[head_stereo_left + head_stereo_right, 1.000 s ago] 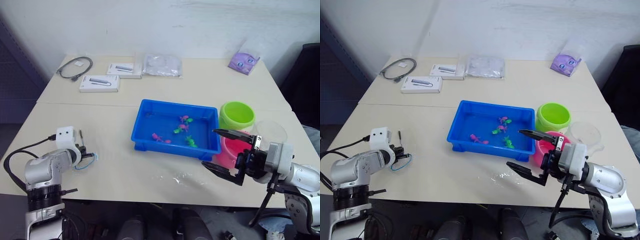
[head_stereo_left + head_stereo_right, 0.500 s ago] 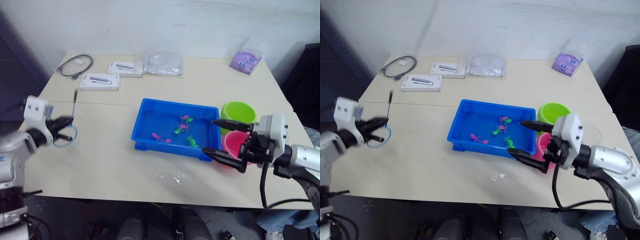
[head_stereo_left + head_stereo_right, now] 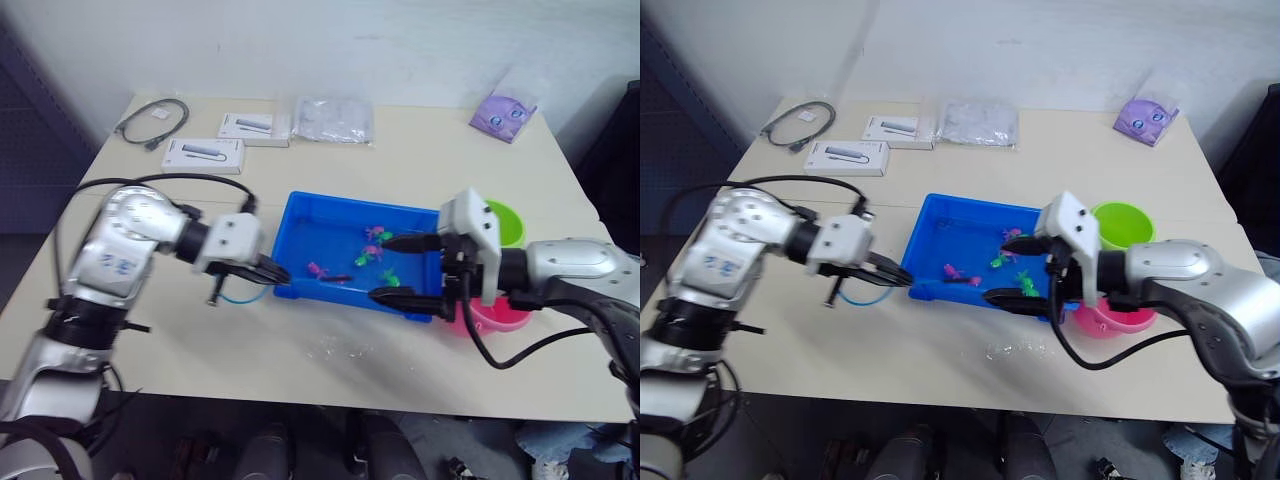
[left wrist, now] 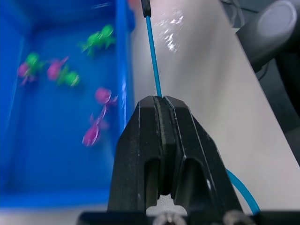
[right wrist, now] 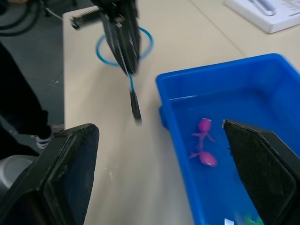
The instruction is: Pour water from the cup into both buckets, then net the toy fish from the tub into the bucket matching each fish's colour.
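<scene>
Gripping the net [image 3: 238, 296] by its thin handle, the left gripper [image 3: 268, 272] sits just outside the tub's [image 3: 923, 225] near-left corner, its two black fingers [image 4: 161, 140] pressed shut on the shaft. From the left wrist view the handle runs straight ahead along the tub's outer wall, while the hoop hangs back under the wrist over the bare table [image 3: 300, 350] — so the mesh end looks to be pointing away from the water, not toward it.

That is the relation the coming move seems to hinge on: the toy fish [image 3: 322, 272] lie inside the tub, across the rim from the fingers, pink ones nearest and green ones [image 3: 388, 278] farther along. The hoop probably has to swing round before it can dip.

Across the tub, the right gripper [image 3: 405, 270] hovers over the far end with its fingers spread wide, holding nothing, close to the pink bucket [image 3: 495, 315] and lime green bucket [image 3: 507, 222].
</scene>
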Robot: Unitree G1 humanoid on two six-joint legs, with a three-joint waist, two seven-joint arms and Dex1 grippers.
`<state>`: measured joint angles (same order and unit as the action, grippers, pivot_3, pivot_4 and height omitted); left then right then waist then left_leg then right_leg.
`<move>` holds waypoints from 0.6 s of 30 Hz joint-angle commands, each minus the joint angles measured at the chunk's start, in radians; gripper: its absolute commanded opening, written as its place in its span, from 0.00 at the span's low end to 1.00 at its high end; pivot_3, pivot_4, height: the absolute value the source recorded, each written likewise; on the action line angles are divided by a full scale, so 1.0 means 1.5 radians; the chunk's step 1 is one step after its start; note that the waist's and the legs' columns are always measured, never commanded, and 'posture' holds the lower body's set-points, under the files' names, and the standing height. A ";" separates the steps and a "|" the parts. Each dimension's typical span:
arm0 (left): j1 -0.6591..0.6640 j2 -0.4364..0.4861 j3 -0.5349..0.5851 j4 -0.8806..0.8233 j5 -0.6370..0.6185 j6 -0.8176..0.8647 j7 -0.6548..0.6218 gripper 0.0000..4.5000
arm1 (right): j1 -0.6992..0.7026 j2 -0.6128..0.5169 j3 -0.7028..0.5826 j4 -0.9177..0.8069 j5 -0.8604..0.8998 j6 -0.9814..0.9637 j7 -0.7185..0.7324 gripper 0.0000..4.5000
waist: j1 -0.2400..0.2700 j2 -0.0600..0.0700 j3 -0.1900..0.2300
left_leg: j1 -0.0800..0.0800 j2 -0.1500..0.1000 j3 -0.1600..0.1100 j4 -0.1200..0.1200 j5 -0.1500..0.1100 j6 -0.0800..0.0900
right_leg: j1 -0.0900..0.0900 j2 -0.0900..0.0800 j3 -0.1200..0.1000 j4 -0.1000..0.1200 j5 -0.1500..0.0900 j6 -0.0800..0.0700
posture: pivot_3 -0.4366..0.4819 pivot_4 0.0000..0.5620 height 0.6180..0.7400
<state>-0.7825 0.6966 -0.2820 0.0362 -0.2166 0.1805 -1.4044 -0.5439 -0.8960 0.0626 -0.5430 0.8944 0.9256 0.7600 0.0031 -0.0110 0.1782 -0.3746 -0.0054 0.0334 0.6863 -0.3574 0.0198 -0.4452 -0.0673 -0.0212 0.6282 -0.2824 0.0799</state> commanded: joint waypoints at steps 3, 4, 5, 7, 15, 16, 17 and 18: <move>-0.038 -0.058 -0.018 -0.008 0.002 0.039 0.021 0.01 | -0.009 0.014 0.024 -0.033 -0.010 0.031 -0.004 1.00 | -0.004 0.000 0.000 | -0.001 0.000 0.001 0.004 -0.002 0.003 | 0.000 0.000 0.002 0.000 0.001 0.002 | 0.48 0.27 1.00; -0.040 -0.063 -0.021 -0.008 0.007 0.035 0.021 0.01 | -0.006 0.013 0.028 -0.036 -0.013 0.034 -0.001 1.00 | -0.003 0.000 0.000 | -0.001 0.000 0.002 0.004 -0.002 0.004 | 0.000 -0.001 0.002 0.000 0.002 0.003 | 0.48 0.27 1.00; -0.042 -0.068 -0.023 -0.008 0.008 0.038 0.024 0.01 | -0.003 0.014 0.028 -0.037 -0.011 0.038 0.001 1.00 | -0.003 0.000 0.000 | -0.001 0.000 0.002 0.004 -0.002 0.004 | 0.000 -0.001 0.003 0.000 0.002 0.003 | 0.48 0.27 1.00; -0.044 -0.073 -0.029 -0.013 0.010 0.041 0.023 0.01 | -0.003 0.022 0.025 -0.036 0.000 0.052 -0.003 1.00 | -0.002 0.000 0.000 | -0.001 0.000 0.002 0.005 -0.002 0.004 | 0.000 -0.001 0.002 0.000 0.002 0.003 | 0.48 0.27 1.00; -0.042 -0.076 -0.043 -0.034 0.020 0.062 0.027 0.00 | -0.018 0.042 0.021 -0.018 -0.002 0.079 -0.007 0.87 | -0.002 0.000 0.000 | -0.001 -0.001 0.002 0.005 -0.002 0.004 | 0.000 -0.001 0.002 0.000 0.002 0.003 | 0.48 0.27 1.00; -0.041 -0.076 -0.044 -0.036 0.022 0.064 0.028 0.00 | -0.018 0.042 0.020 -0.019 -0.002 0.081 -0.007 0.80 | -0.002 0.000 0.000 | -0.001 -0.001 0.002 0.005 -0.002 0.004 | 0.000 -0.001 0.002 0.000 0.002 0.003 | 0.48 0.27 1.00; -0.040 -0.076 -0.043 -0.038 0.022 0.065 0.031 0.00 | -0.016 0.045 0.016 -0.019 0.003 0.086 -0.008 0.70 | -0.002 0.000 0.000 | -0.001 -0.001 0.002 0.005 -0.002 0.004 | 0.000 -0.001 0.002 0.000 0.002 0.003 | 0.48 0.27 1.00; -0.038 -0.076 -0.042 -0.040 0.022 0.067 0.033 0.00 | -0.014 0.047 0.013 -0.019 0.007 0.089 -0.009 0.59 | -0.002 0.000 0.000 | -0.001 -0.001 0.002 0.006 -0.002 0.004 | 0.000 -0.001 0.002 0.000 0.002 0.003 | 0.48 0.27 1.00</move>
<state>-0.8230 0.5864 -0.3551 0.0115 -0.1848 0.2785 -1.3641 -0.5533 -0.8294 0.1125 -0.5494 0.8855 1.0530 0.7483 0.0002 -0.0110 0.1782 -0.3763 -0.0062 0.0357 0.6946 -0.3603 0.0254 -0.4448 -0.0694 -0.0177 0.6285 -0.2799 0.0839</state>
